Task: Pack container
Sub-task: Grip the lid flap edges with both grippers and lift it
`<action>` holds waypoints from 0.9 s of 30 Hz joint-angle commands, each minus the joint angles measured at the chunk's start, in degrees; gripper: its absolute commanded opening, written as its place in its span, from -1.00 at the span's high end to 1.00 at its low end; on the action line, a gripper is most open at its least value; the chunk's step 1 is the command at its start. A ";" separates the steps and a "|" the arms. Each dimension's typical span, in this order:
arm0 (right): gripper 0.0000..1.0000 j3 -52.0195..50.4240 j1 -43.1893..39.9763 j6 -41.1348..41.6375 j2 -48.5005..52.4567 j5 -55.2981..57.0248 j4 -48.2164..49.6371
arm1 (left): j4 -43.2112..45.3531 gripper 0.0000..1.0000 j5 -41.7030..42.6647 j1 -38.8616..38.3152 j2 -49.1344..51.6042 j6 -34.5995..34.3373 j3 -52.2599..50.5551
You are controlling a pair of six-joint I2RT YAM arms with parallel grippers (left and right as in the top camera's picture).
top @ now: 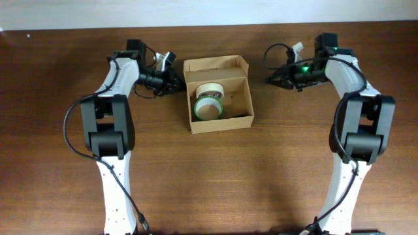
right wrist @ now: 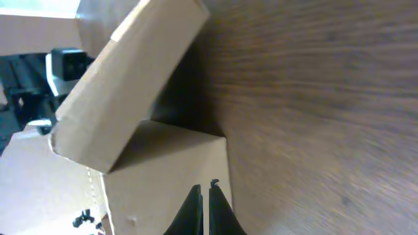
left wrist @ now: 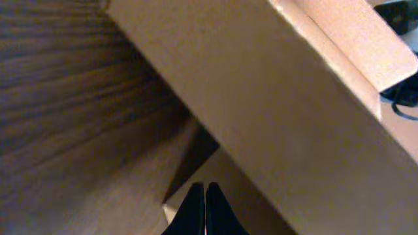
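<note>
We saw the container point(top: 221, 122), a plain tan cardboard box with its flap lid open, at mid-table between the arms, with tape rolls point(top: 209, 106) inside. Our left gripper point(left wrist: 205, 188) was closed and empty, just beside its left wall. Our right gripper point(right wrist: 204, 189) was likewise closed and empty, near its right side. The cardboard was matte and the table point(top: 261, 176) dark-grained wood.

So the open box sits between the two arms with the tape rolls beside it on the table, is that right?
Not quite: the overhead view shows the tape rolls inside the box, not beside it. The rest is right.
</note>
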 commanded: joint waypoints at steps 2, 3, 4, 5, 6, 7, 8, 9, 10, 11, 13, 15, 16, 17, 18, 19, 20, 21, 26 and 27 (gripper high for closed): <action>0.92 -0.20 1.70 -1.03 0.70 -2.03 1.44 | 3.04 0.96 1.55 -0.90 3.17 -4.24 0.15; 0.92 -0.20 1.86 -1.03 0.70 -2.03 1.73 | 3.93 0.96 1.70 -1.01 3.41 -4.66 0.15; 0.92 -0.20 2.16 -1.03 0.70 -2.01 2.08 | 5.40 0.96 1.95 -1.07 3.72 -4.87 0.15; 0.92 -0.20 2.45 -1.01 0.70 -2.01 2.47 | 6.97 0.96 2.71 -1.16 3.72 -4.87 0.15; 0.92 -0.20 2.62 -1.01 0.70 -2.01 2.95 | 8.92 0.96 3.85 -1.16 3.74 -4.87 0.15; 0.92 -0.20 2.86 -1.01 0.70 -2.01 3.45 | 11.52 0.96 5.49 -1.16 3.74 -4.87 0.15; 0.92 -0.20 3.21 -0.98 0.70 -2.03 4.44 | 16.81 0.96 9.42 -1.14 3.72 -6.01 0.28; 0.92 -0.20 3.23 -0.98 0.70 -2.03 4.59 | 17.94 0.96 10.08 -1.14 3.72 -6.60 0.33; 0.92 -0.20 3.41 -0.87 0.70 -2.05 5.18 | 21.64 0.96 11.50 -1.09 3.72 -9.38 0.37; 0.92 -0.20 3.58 -0.79 0.70 -2.03 5.55 | 25.49 0.97 11.74 -0.98 3.72 -13.46 0.42; 0.91 -0.20 3.89 0.24 0.70 -2.08 5.99 | 32.02 0.97 12.81 -0.87 3.72 -20.02 0.79; 0.92 -0.20 4.00 2.21 0.70 -2.23 6.60 | 38.23 0.97 15.32 -0.87 3.72 -24.11 0.92; 0.92 -0.20 4.02 2.73 0.70 -2.23 7.34 | 42.10 0.97 16.65 -0.87 3.69 -26.69 0.96; 0.92 -0.20 4.02 2.82 0.70 -2.23 7.98 | 44.89 0.96 17.40 -0.87 3.67 -28.74 1.05; 0.92 -0.20 4.02 3.89 0.70 -2.23 9.01 | 47.84 0.97 18.08 -0.87 3.67 -30.93 1.20; 0.92 -0.20 4.02 4.79 0.70 -2.25 9.79 | 49.77 0.96 18.51 -0.87 3.67 -32.26 1.33; 0.92 -0.20 4.00 7.08 0.70 -2.27 11.67 | 52.50 0.97 18.84 -0.87 3.67 -34.23 1.55; 0.92 -0.20 4.00 8.26 0.70 -2.49 13.00 | 53.86 0.96 18.82 -0.87 3.67 -35.28 1.75; 0.92 -0.20 4.02 14.27 0.70 -11.52 26.05 | 57.75 0.96 18.62 -0.87 3.67 -37.44 3.54; 0.92 -0.20 4.11 15.82 0.70 -14.36 29.44 | 57.75 0.97 18.64 -0.90 3.67 -37.44 3.72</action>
